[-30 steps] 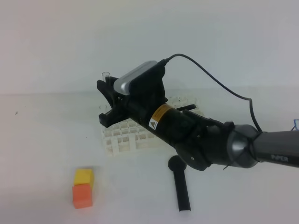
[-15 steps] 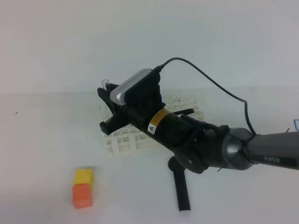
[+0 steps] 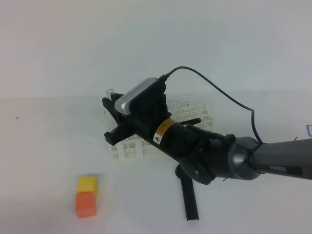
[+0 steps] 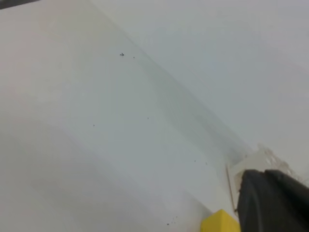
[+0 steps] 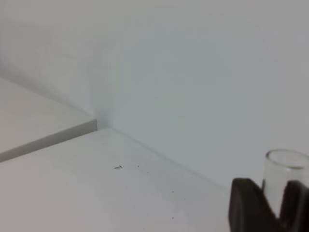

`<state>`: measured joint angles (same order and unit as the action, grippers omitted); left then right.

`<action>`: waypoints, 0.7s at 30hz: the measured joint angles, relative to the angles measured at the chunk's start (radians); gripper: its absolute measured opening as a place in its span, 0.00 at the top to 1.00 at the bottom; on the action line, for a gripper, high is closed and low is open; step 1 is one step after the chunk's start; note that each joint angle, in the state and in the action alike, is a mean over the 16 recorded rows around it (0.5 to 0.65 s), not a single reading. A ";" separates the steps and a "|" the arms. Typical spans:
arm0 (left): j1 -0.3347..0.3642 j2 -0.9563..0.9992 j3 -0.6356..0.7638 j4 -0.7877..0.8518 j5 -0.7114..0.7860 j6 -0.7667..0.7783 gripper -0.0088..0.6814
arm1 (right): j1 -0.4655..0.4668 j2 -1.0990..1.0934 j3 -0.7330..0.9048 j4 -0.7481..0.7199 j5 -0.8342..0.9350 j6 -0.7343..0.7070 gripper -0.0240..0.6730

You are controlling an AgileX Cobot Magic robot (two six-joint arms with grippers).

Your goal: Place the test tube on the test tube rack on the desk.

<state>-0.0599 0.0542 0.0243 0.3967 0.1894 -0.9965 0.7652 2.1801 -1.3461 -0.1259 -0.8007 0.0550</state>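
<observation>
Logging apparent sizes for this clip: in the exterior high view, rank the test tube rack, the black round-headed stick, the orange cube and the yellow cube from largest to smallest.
1. test tube rack, though the arm covers part of it.
2. black round-headed stick, its head partly hidden.
3. orange cube and yellow cube: they look alike; the yellow one is partly hidden behind the orange, so no ranking.

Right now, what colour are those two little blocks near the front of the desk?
One yellow cube and one orange cube, clearest in the exterior high view.

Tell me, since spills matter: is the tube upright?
Upright: the tube's open mouth points up between the right gripper's fingers over the rack.
</observation>
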 joint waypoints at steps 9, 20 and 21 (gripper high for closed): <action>0.000 0.000 -0.004 -0.001 0.000 0.000 0.99 | 0.000 0.000 0.000 0.005 0.000 0.000 0.68; 0.000 0.000 -0.010 -0.003 0.000 0.000 0.99 | 0.000 -0.013 0.000 0.007 0.041 -0.011 0.69; 0.000 0.000 -0.008 -0.003 0.000 0.000 0.99 | 0.000 -0.020 0.000 0.006 0.058 -0.015 0.70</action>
<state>-0.0599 0.0542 0.0159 0.3941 0.1894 -0.9965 0.7652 2.1606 -1.3461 -0.1199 -0.7423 0.0396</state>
